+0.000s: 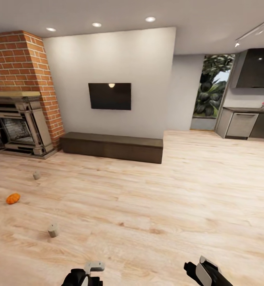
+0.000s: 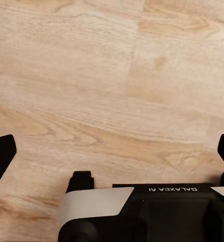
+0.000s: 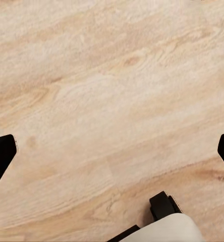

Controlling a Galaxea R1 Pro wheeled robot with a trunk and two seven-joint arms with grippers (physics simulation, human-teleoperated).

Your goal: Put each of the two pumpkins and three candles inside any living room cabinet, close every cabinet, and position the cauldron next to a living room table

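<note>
Open wood floor [image 1: 155,206] is seen ahead, with a brick fireplace [image 1: 18,119] at left. The closed cabinet [image 1: 112,147] sits under a wall TV [image 1: 109,96]. One pumpkin [image 1: 13,198] and two candles [image 1: 36,175] [image 1: 52,230] lie well apart on the floor. Left gripper [image 2: 112,156] and right gripper [image 3: 112,154] are spread wide, nothing held.

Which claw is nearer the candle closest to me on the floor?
Left. The left claw sits just below and to the right of the near candle in the head view; the right claw is far across the floor.
</note>
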